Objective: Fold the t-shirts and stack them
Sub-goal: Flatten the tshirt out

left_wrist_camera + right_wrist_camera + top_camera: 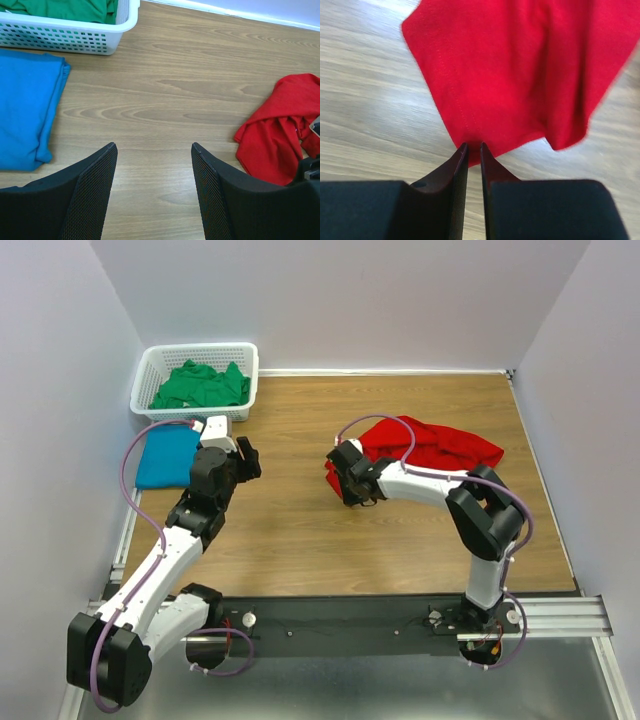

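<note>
The red t-shirt [440, 448] lies crumpled at the table's middle right; it also shows in the left wrist view [277, 132]. My right gripper [345, 480] is shut on its left edge, pinching the red cloth [510, 65] between the fingertips [461, 152] just above the wood. The teal blue t-shirt [165, 455] lies folded at the far left edge [25, 105]. The green t-shirt [200, 387] sits crumpled in the white basket [148, 368]. My left gripper [245, 458] is open and empty over bare wood [152, 147], between the blue and red shirts.
The white lattice basket [65, 37] stands at the back left corner against the wall. Walls close in the table on the left, back and right. Bare wooden tabletop [300, 530] stretches between the two arms and toward the near edge.
</note>
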Action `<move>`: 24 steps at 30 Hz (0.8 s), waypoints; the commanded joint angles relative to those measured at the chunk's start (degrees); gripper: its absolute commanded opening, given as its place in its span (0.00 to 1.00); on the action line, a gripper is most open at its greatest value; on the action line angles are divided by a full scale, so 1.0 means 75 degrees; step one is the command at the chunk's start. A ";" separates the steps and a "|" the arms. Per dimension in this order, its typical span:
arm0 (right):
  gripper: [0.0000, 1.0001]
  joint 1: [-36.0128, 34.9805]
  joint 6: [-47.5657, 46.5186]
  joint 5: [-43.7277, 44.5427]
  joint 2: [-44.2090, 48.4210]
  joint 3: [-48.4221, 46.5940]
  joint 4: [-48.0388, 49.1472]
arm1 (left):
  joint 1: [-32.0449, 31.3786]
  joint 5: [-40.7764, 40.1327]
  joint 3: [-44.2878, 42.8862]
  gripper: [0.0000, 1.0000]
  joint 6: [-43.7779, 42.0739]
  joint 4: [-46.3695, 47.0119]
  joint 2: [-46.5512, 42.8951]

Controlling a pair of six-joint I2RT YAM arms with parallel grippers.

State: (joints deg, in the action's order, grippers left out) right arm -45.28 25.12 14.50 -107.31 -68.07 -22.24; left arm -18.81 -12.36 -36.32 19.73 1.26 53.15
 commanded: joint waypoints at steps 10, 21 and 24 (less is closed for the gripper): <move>0.21 -0.0771 0.0481 -0.3337 -0.2343 -0.2803 -0.0105 | 0.0035 0.0218 -0.0221 0.69 0.0053 -0.0085 -0.0008; 0.30 -0.0375 0.0787 -0.1116 -0.0953 -0.3000 -0.0117 | -0.0432 0.0476 -0.0572 0.67 0.0732 -0.1980 0.0776; 0.40 0.0105 0.0658 -0.0109 0.0637 -0.1688 -0.0117 | -0.0748 0.0686 -0.0852 0.66 0.0978 -0.2765 0.1549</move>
State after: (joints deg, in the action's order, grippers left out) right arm -48.64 30.33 2.33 -113.75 -88.99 -22.39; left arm -21.98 -10.09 -40.21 23.90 -9.17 59.59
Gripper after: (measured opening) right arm 0.369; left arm 0.672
